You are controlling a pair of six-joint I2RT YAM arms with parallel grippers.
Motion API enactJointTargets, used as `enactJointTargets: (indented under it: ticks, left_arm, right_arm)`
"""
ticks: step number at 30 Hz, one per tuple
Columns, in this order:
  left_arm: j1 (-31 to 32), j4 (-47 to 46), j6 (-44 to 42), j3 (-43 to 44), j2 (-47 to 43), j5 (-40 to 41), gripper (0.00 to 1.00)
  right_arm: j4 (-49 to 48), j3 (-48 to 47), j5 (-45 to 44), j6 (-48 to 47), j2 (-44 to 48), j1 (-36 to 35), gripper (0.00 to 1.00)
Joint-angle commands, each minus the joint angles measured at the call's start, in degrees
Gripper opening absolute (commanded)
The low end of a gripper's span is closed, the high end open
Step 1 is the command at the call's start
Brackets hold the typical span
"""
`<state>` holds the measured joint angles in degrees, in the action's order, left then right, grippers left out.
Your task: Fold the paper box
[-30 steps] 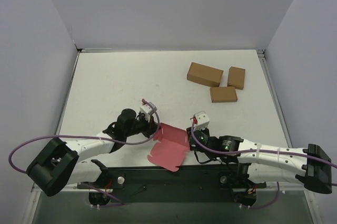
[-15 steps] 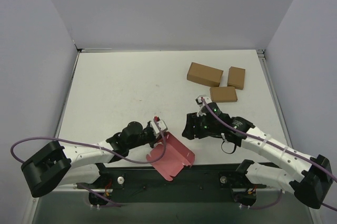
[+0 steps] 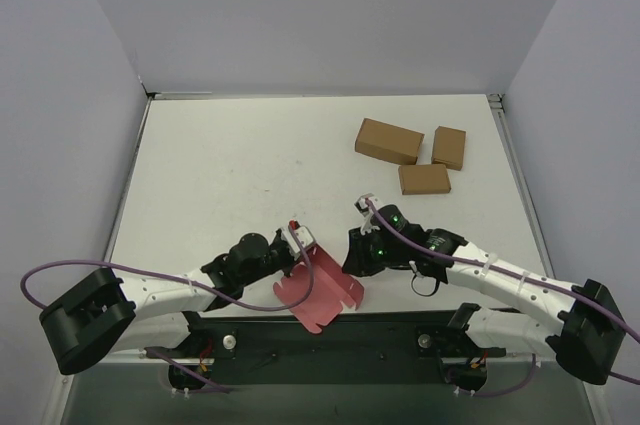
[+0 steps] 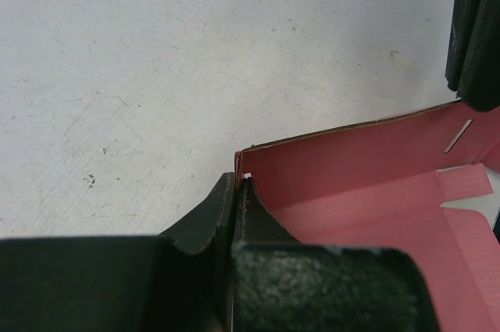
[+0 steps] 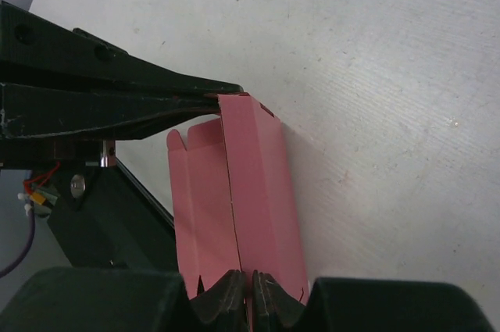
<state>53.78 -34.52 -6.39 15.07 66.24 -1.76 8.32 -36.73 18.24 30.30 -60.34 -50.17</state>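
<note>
Evidently the paper box [image 3: 322,287] sits half-formed at the near edge of the bench [image 3: 220,160], between the 2 arms, with its walls partly raised and its pink inside facing up. The left claw [image 3: 297,253] is clamped on the top of 1 wall at a corner; the left wrist view shows the card pinched between its fingers [image 4: 205,219]. The right claw [image 3: 352,255] is nearly shut on the same wall, farther along, its fingertips [image 5: 217,299] nipping a thin card edge beside a crease.

The step in hand looks like squaring up the walls. To do it well, I judge that the left grip should serve as the anchor while the right turns its panel about the crease. Pulling across would risk buckling the thin card or tearing it at the notched tabs. Both grips look shallow, so a slow move suits. The 3 brown boxes [image 3: 389,141] lie well apart at the far right.
</note>
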Motion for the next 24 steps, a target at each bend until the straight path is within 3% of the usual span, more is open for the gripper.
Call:
enactJointTargets:
  ticks: [1,12,20,24]
  left_arm:
    - [0.27,-4.15,-0.90,-0.65,0.03,1.06,0.00]
    - [0.27,-4.15,1.29,-0.13,1.79,1.32,0.01]
    - [0.36,-4.59,1.47,-0.48,1.35,0.44,0.25]
    - [0.27,-4.94,1.56,-0.57,1.44,-0.26,0.31]
  right_arm:
    - [-2.34,-0.27,-2.59,-1.39,-2.94,-1.77,0.11]
    - [4.08,-4.93,-16.66,-4.38,-9.71,-9.68,0.04]
    - [4.34,-5.37,-17.62,-4.46,-10.85,-10.30,0.04]
    - [4.43,-5.37,-17.45,-4.46,-10.68,-10.47,0.04]
